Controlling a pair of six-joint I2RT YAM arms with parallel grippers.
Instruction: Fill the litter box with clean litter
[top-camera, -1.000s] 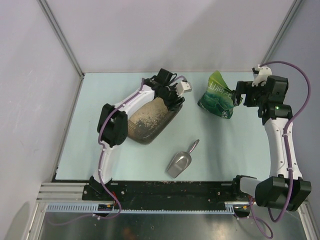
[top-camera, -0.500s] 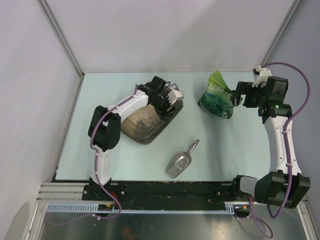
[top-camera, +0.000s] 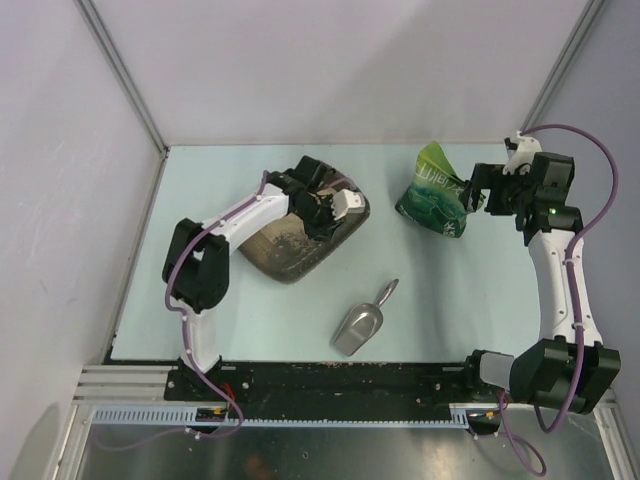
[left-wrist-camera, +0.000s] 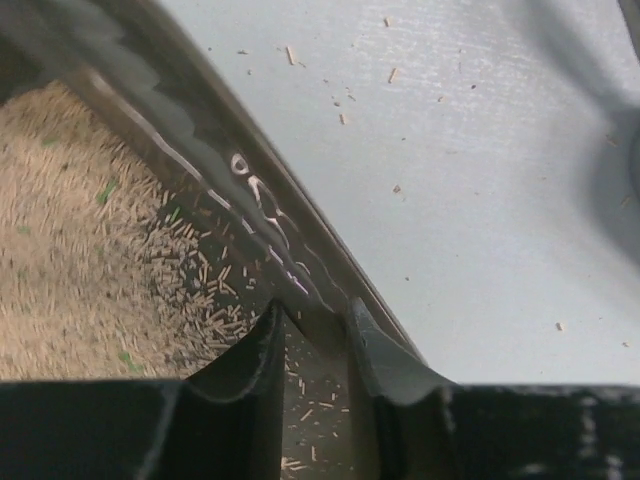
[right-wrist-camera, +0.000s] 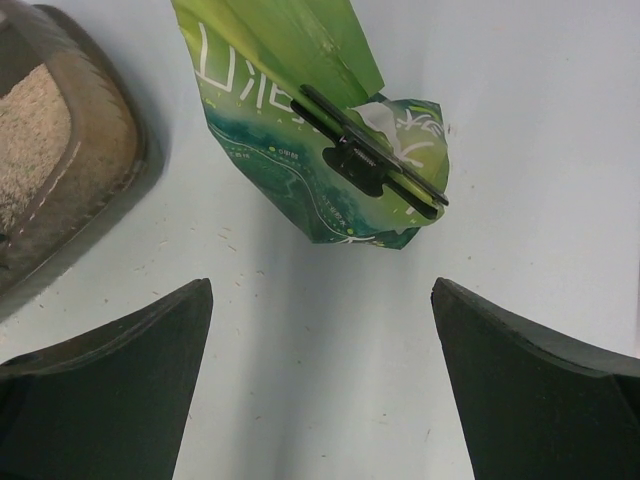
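Seen from above, a pale blue-green table (top-camera: 200, 180) carries three things. The litter box (top-camera: 285, 272), a shallow dark tray, lies left of the middle, closer to the far edge than to the near one. Clean litter (left-wrist-camera: 80, 250), beige and sandy, covers its floor. Your left gripper (left-wrist-camera: 314, 318) is inside the tray, by its near right wall. In the left wrist view both fingers sit inside the wall, with the dark rim beside them. A few loose granules (left-wrist-camera: 345, 118) lie on the table just outside that rim. A green bag (top-camera: 432, 195) with white characters stands toward the far right corner, its top held shut by a black clip (right-wrist-camera: 368, 160). Your right gripper (right-wrist-camera: 320, 300) hangs just right of the bag with its fingers spread wide apart, touching nothing. The bag is ahead of the gap between them. A silver metal scoop (top-camera: 360, 324) lies near the middle of the near edge, well apart from both grippers.
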